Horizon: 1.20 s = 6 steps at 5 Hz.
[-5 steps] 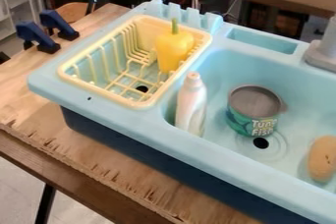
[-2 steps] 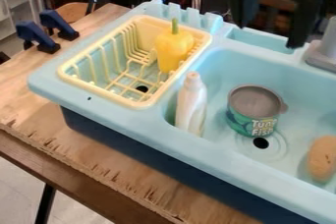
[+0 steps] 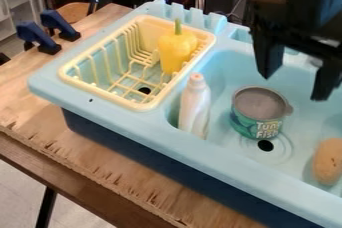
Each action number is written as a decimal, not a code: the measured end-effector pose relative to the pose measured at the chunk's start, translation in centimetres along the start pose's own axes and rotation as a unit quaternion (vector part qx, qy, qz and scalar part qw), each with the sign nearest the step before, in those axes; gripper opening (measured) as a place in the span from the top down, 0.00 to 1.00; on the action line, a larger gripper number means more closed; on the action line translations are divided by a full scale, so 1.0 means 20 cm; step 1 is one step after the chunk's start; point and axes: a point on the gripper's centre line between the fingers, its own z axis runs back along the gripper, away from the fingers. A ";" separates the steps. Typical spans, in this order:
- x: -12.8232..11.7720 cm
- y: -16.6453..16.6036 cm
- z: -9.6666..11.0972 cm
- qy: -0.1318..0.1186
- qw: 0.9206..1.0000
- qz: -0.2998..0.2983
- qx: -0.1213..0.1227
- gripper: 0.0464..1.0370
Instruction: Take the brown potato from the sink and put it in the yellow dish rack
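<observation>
Wooden tabletop (image 3: 40, 79), blue sink (image 3: 163, 122): 1 can (image 3: 259, 106), probably light, stiff, smooth-sided, grippable across its sides; gripper (image 3: 294, 87) near, jaws wide.

Sink unit (image 3: 127, 118): lt blue top, dk navy side
Rack (image 3: 100, 94): pale yel, by unit's back-L edge
Pepper (image 3: 175, 54): bright yel w/ grn stem
Bottle (image 3: 192, 109): white, tip pinkish-orng
Can (image 3: 259, 104): grey inside; grn/teal label w/ wht lettering
Drain hole (image 3: 266, 145): blk
Potato-like item (image 3: 328, 162): tan w/ dk specks
Worktop (image 3: 25, 104): lt brn woodgrain, dk brn streaks along front edge
Clamps (image 3: 33, 37): navy w/ blk
Gripper (image 3: 294, 87): blk
</observation>
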 end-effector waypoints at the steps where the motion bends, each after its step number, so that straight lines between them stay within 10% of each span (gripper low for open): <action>1: 0.00 -0.05 -0.11 0.025 1.000 -0.010 -0.015 0.03; 6: 0.07 -0.22 -0.38 0.070 0.994 -0.059 -0.052 0.03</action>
